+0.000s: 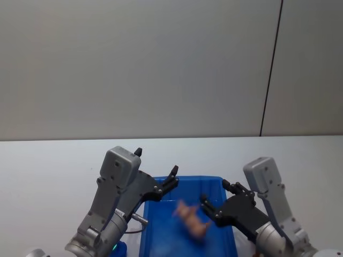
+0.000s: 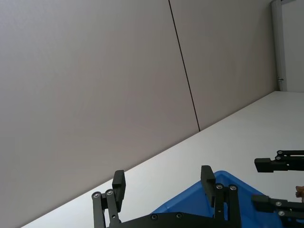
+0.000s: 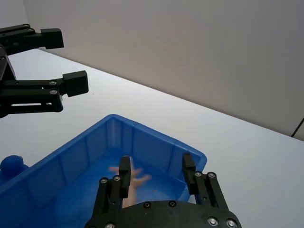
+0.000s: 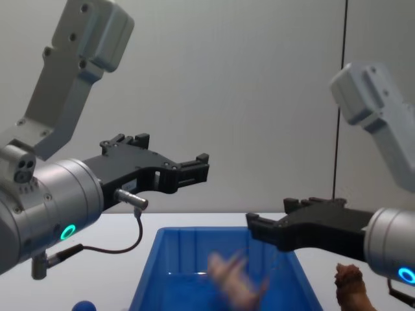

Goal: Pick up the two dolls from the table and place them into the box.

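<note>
Ribbed blue plastic box [image 1: 187,187] holds pink doll [image 1: 192,218]; left gripper [image 1: 156,160] at ten o'clock, right gripper [image 1: 214,191] at three, both open, empty.

Small blue ball [image 3: 11,165], grey wall [image 1: 134,64]

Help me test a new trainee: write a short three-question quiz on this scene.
1. True or false: the reddish-brown doll lies inside the blue box.
2. Which doll shows blurred within the box? A) pale pink B) reddish-brown C) neither
3. Fill in: the left gripper and the right gripper both have their fingers ____.
Key: 1 false, it lies beside the box; 2 A, the pale pink doll; 3 open.
</note>
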`<state>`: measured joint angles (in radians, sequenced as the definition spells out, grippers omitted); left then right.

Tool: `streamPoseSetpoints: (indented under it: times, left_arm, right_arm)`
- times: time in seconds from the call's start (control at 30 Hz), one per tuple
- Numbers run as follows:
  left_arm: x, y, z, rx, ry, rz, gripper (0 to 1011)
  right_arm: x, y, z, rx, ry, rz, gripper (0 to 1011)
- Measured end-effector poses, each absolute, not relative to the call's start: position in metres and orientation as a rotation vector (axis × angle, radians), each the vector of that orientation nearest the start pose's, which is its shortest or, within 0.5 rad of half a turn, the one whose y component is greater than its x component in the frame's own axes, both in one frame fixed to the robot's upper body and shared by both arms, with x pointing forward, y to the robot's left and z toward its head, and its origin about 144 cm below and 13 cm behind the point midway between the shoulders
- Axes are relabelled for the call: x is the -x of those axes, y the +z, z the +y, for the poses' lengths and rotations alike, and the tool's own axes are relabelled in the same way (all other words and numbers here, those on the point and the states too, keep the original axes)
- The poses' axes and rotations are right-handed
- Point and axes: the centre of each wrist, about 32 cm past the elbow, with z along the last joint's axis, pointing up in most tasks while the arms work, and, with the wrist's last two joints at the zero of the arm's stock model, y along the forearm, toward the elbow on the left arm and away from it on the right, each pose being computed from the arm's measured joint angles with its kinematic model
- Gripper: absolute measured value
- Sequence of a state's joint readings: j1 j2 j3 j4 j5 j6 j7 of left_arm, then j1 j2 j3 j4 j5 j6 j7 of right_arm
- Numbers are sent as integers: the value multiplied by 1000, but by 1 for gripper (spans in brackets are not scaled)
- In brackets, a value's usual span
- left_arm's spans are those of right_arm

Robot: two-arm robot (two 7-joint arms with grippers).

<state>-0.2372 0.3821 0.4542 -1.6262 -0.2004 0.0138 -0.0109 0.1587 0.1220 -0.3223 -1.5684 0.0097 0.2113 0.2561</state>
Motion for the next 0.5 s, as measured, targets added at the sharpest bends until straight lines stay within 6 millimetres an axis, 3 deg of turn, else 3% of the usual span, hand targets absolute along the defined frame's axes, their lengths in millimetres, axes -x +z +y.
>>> streamPoseSetpoints:
  times: [0.43,0.5]
  left_arm:
    - [-492,1204,198,-61,1124,-268,1001]
    - [-492,1204,198,-61,1124,-268,1001]
  right_arm:
    - [-491,1182,-159,213,-1050,-33,997]
    - [-490,1183,-161,216,-1060,-34,1001]
